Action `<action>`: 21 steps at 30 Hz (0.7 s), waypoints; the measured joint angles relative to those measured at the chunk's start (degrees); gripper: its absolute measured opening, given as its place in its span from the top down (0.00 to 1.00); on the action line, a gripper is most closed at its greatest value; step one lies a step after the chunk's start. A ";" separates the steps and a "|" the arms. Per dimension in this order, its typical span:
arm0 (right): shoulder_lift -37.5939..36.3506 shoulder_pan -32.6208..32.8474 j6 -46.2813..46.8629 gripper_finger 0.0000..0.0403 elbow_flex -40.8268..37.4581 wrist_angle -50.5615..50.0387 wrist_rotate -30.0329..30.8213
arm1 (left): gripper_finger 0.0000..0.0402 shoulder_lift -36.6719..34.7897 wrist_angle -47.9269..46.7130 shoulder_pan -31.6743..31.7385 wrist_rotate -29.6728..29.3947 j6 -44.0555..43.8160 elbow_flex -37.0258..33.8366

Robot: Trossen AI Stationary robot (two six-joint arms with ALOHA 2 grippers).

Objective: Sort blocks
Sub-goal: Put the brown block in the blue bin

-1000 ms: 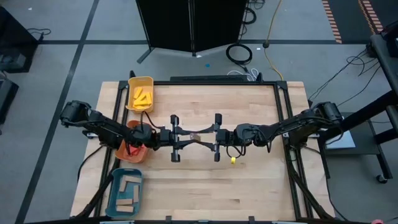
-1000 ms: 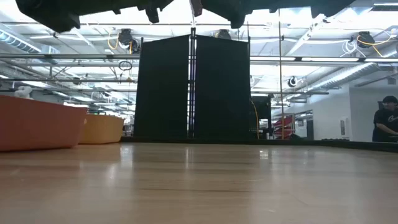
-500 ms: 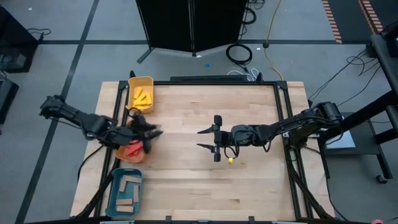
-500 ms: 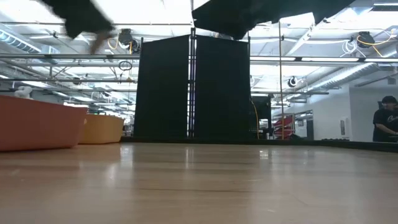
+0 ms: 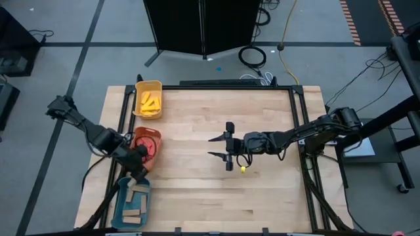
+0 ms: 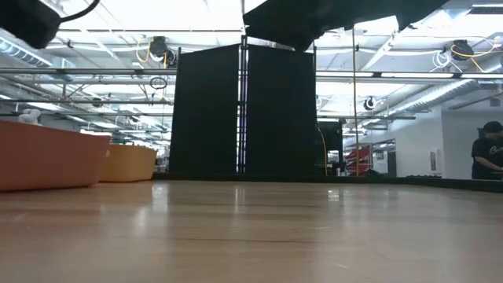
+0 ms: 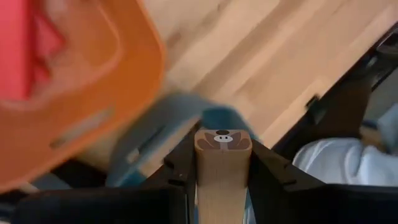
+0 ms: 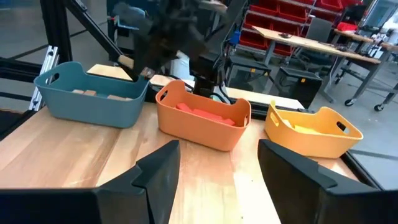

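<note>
Left gripper [image 5: 140, 174] clamped on a tan wood block [image 7: 222, 163] above the teal tray [image 5: 121, 200] holding tan blocks [image 5: 136, 200], orange tray [image 5: 152, 134] with red blocks [image 8: 202, 113], yellow tray [image 5: 157, 86] with yellow blocks [image 5: 150, 101], right gripper [image 5: 215, 147] mid-table, jaws spread, empty.

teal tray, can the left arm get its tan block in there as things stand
Probably yes. The left gripper holds a tan block between its fingers, just over the teal tray, whose top is open. The orange tray sits beside it, not in the way.
</note>
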 joint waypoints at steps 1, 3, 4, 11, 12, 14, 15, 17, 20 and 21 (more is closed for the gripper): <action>0.00 -0.10 -0.37 0.48 0.00 0.33 -0.04 | 0.78 0.98 0.56 -0.95 0.77 -0.85 0.00; 0.00 -0.33 -1.39 0.48 0.00 1.21 -0.04 | 0.78 3.27 1.25 -2.90 2.21 -2.81 0.00; 0.00 -0.39 -1.55 0.48 0.00 1.58 -0.03 | 0.78 4.47 1.25 -3.95 2.65 -3.67 0.00; -0.01 -0.44 -3.17 0.48 0.00 3.08 -0.02 | 0.78 11.29 7.88 -9.60 6.24 -9.14 0.00; -0.01 -0.44 -3.20 0.48 0.00 3.03 -0.02 | 0.78 12.14 8.18 -10.20 6.38 -9.81 0.00; -0.01 -0.44 -3.20 0.48 0.00 3.09 -0.02 | 0.77 13.59 8.10 -10.80 6.35 -10.72 0.00; 0.00 -0.44 -3.20 0.48 0.00 3.09 -0.02 | 0.77 14.27 8.10 -10.94 6.27 -10.76 0.00; 0.00 -0.44 -3.20 0.48 0.00 3.02 -0.02 | 0.74 15.35 8.12 -10.98 6.32 -10.67 0.00; 0.00 -0.44 -2.98 0.48 0.00 3.07 -0.02 | 0.68 16.21 8.30 -11.03 6.66 -8.85 0.00; 0.00 -0.44 -2.94 0.48 0.00 3.03 -0.02 | 0.65 16.31 8.47 -11.02 6.68 -8.04 0.00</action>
